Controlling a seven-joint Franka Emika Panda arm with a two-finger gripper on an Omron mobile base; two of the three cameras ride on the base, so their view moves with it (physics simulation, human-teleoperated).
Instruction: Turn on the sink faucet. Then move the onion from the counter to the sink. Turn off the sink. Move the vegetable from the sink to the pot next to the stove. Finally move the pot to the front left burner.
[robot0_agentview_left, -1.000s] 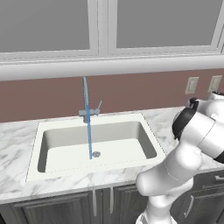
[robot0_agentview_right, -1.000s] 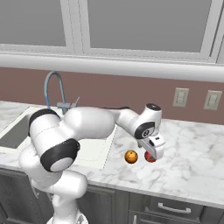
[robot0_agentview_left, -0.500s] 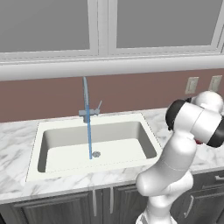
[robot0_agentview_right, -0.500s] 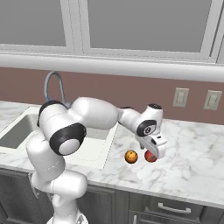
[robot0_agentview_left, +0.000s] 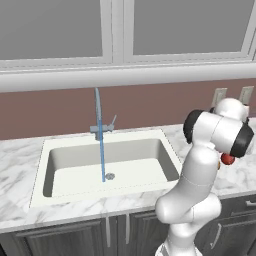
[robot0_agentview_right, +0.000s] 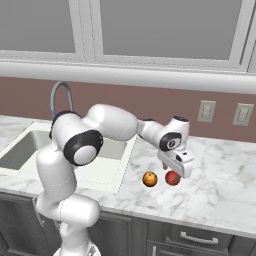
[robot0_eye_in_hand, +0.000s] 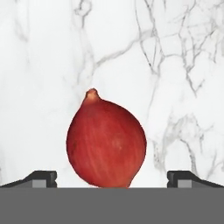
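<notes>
1. You are on the second step: water runs from the sink faucet into the sink, so the onion is next.
2. The onion lies on the marble surface right of the sink, just beside an orange ball.
3. Your hand hangs right over the onion, fingers spread wide on either side, holding nothing.
4. Judging from this, lower a little more, close on the onion only, then lift.

We see a glossy, smooth red onion on the white marble bench with grey veins, polished smooth.
</notes>
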